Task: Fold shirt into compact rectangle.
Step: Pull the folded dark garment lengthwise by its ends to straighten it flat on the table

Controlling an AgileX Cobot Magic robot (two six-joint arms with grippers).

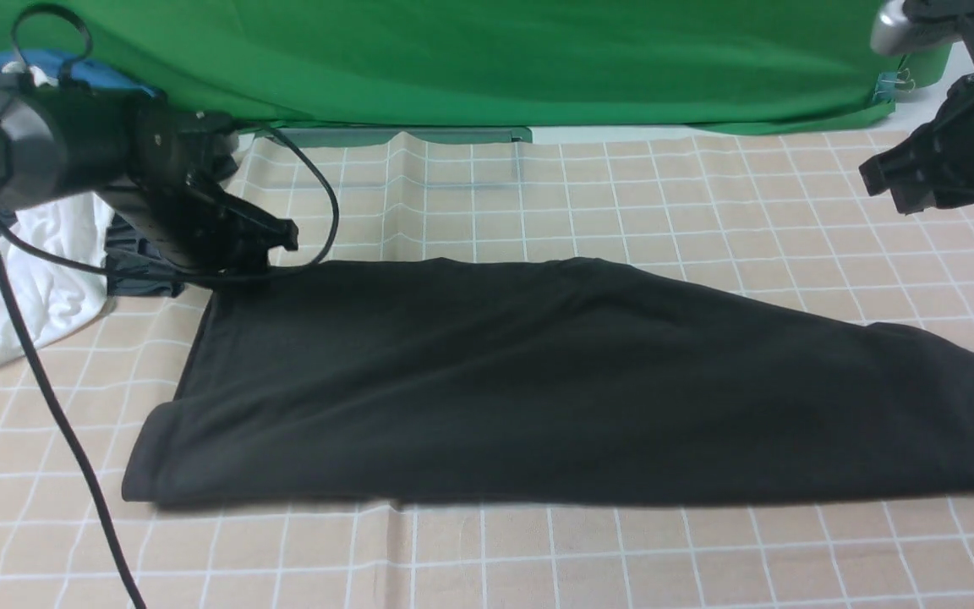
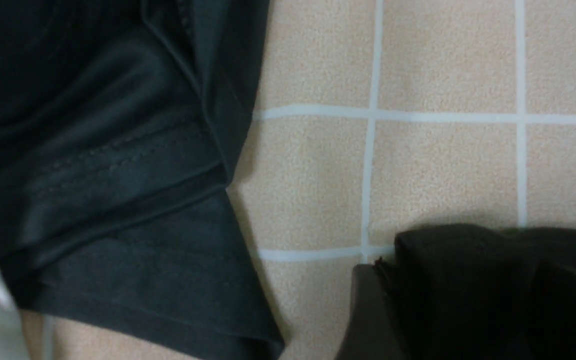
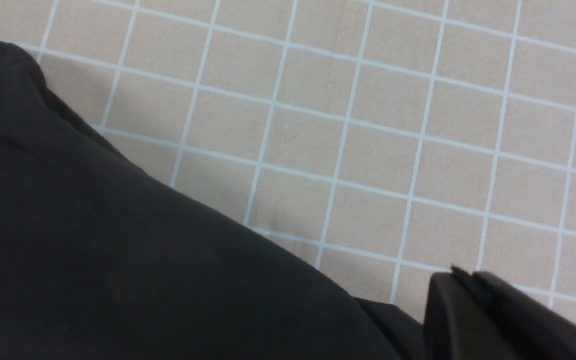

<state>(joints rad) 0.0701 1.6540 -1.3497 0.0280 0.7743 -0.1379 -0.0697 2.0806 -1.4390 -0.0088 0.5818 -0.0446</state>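
The left gripper [image 1: 271, 241] is at the far-left corner of the shirt [image 1: 538, 381] — ready to fold it over, though whether it's clamped on is unreadable — while the right gripper [image 1: 901, 182] hangs clear, nearly closed.

Front wide — wrists close on shirt [image 1: 487, 381]

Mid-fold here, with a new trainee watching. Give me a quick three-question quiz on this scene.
1. True or false: the right gripper hangs clear of the shirt.
2. Which gripper is at the shirt's far left corner? A left, B right, C neither.
3. Fill in: the pale garment left of the shirt is ___.
Key: 1 true; 2 A, the left gripper; 3 white.
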